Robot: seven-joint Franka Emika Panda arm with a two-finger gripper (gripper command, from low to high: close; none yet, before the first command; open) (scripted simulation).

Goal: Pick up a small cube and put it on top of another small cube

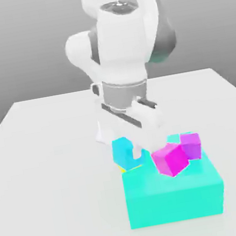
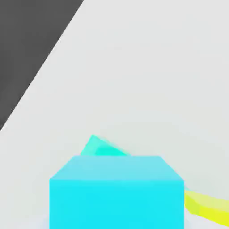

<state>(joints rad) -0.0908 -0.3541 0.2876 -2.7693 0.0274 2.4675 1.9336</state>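
Grey backdrop, pale table [image 1: 53, 170]. Left of centre, the gripper [image 1: 131, 155] is clamped on the small cyan cube [image 1: 124, 153], lifted. Lower right, the purple cube [image 1: 191, 145] rests on the turquoise block [image 1: 174, 195]. Next, I judge: carry rightward and align above it.

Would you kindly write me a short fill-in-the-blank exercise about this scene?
1. The gripper is shut on the small ___ cube.
2. The purple cube sits on the big ___ block.
3. In the exterior view, the pinker magenta cube lies to the ___ of the purple cube.

Missing words: cyan; turquoise; left
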